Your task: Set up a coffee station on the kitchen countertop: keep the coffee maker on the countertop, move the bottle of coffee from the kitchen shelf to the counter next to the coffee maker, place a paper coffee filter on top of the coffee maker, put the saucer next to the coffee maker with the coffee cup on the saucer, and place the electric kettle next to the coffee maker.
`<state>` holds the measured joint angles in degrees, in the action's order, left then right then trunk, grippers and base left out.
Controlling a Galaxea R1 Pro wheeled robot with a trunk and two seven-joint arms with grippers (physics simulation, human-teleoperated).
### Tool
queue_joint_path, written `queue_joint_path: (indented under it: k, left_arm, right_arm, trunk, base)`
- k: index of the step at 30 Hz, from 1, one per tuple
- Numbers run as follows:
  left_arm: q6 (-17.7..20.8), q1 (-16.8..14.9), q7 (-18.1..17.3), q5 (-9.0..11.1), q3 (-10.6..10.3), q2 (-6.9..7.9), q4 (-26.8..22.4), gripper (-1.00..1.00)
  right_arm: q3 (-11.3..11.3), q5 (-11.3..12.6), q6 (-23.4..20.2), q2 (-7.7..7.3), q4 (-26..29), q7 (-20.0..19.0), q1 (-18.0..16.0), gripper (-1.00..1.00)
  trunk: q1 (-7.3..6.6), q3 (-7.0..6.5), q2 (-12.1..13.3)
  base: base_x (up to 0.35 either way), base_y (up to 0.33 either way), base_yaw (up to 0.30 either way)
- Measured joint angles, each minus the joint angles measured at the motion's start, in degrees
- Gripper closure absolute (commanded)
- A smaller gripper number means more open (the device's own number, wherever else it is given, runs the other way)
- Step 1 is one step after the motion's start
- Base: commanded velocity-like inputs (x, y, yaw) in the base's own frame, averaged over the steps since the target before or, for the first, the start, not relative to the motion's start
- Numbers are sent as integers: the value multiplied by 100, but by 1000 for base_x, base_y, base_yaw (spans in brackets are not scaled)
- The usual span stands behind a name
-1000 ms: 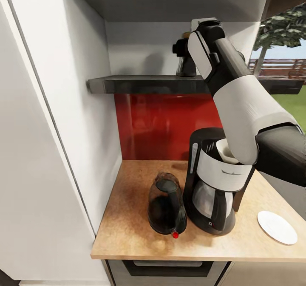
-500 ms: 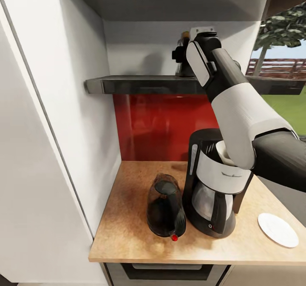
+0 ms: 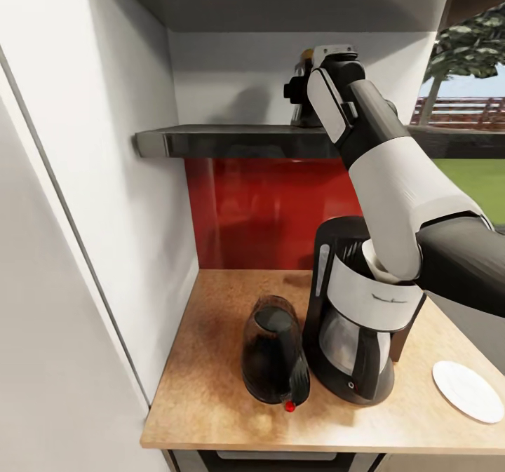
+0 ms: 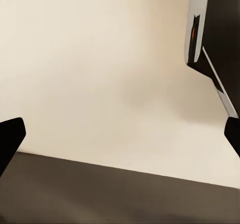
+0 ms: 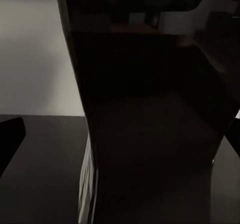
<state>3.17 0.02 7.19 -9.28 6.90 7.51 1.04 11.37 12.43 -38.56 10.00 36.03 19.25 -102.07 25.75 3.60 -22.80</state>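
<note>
On the desk point(image 3: 210, 388) the electric kettle point(image 3: 273, 349) sits beside the coffee maker point(image 3: 358, 318), filter point(image 3: 375, 261) on top, saucer point(image 3: 468, 390) cupless at right, while the right end effector point(image 5: 120, 134), fingers spread, brackets the coffee bottle point(image 3: 303, 100) on the shelf point(image 3: 224, 141).

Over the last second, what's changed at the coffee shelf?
Mostly the camera shifted. The right gripper stays up at the bottle of coffee on the shelf, fingers apart, nothing lifted. Coffee maker, electric kettle and saucer are unmoved.
</note>
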Motion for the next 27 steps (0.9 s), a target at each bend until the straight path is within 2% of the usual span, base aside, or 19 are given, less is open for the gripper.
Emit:
queue_joint_path:
  k: [18, 19, 27]
  left_arm:
    - [0, 0, -3, -3, 0, -4, 15, -100]
    - [0, 0, -3, -2, 0, -3, 15, -100]
    - [0, 0, -3, 2, 0, 4, 15, -100]
  right_arm:
    - [0, 0, 0, 0, 7, 0, 9, -100]
    - [0, 0, 0, 0, 7, 0, 9, 100]
    - [1, -40, -6, 0, 9, 4, 10, 100]
  trunk:
    - [0, 0, 0]
    - [0, 0, 0]
    - [0, -1, -1]
  base:
    - [17, 0, 0]
    - [0, 0, 0]
    - [0, 0, 0]
